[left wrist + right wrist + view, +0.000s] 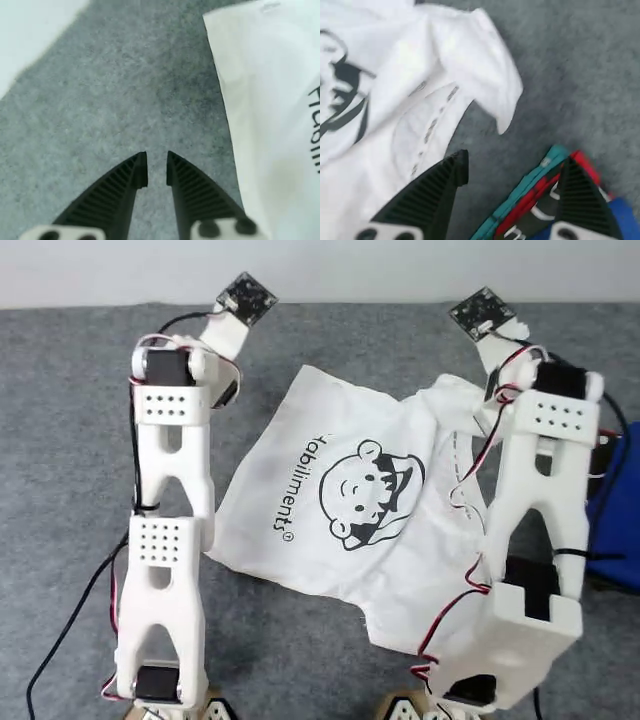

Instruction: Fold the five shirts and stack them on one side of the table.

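Note:
A white shirt [340,500] with a black cartoon print [372,495] lies spread and rumpled on the grey mat between the two arms. My left gripper [156,170] hovers over bare mat just off the shirt's edge [270,100], its jaws nearly together with nothing in them. My right gripper [512,170] is open above the mat, between the shirt's bunched collar end [470,65] and a folded pile of shirts [540,200] in teal, red and blue. That pile [615,510] sits at the table's right edge, partly hidden by the right arm [540,500].
The left arm [170,500] stretches along the shirt's left side. Grey mat [90,440] lies bare to its left and in front of the shirt. A pale wall or table border [320,270] runs along the far edge.

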{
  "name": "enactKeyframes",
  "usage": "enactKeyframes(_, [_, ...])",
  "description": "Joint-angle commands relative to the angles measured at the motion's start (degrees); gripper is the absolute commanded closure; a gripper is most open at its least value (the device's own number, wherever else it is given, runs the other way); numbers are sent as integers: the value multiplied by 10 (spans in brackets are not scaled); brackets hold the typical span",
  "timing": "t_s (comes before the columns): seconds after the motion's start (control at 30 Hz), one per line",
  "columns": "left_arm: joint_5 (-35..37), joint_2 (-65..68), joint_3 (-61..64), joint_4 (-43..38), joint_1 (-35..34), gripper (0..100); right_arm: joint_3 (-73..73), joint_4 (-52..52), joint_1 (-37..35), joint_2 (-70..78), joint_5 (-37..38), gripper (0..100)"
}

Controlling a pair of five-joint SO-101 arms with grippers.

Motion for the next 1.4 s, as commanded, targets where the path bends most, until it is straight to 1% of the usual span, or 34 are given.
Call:
enactKeyframes(0.0, [6, -101, 53, 18, -7, 919, -56, 108, 5, -17, -6, 709])
enactKeyframes(0.17, [6, -225, 234, 17, -24, 919, -79, 230, 4, -18, -7, 709])
enactKeyframes(0.27, [5, -311, 354, 17, -30, 919, -68, 233, 9, -40, -40, 710])
enactKeyframes(0.33, [4, -366, 433, 16, -31, 921, -38, 233, 6, -68, -39, 711])
enactKeyframes(0.43, [3, -442, 538, 15, -31, 922, 38, 233, -8, -128, -38, 711])
enactKeyframes(0.53, [3, -502, 611, 14, -36, 923, 135, 233, -16, -200, -38, 711])
enactKeyframes(0.67, [4, -546, 652, 13, -74, 923, 269, 233, -22, -297, -24, 711])
enactKeyframes(0.8, [4, -554, 673, 13, -121, 923, 396, 233, -23, -375, -6, 711])
enactKeyframes(0.9, [4, -556, 691, 13, -140, 923, 474, 232, -23, -415, -6, 711])
enactKeyframes(1.1, [3, -559, 717, 13, -142, 923, 582, 228, -22, -430, -6, 711])
enactKeyframes(1.27, [4, -559, 718, 14, -142, 923, 608, 194, -11, -430, -6, 711])
enactKeyframes(1.37, [4, -559, 718, 14, -142, 924, 658, 164, -10, -430, -6, 711])
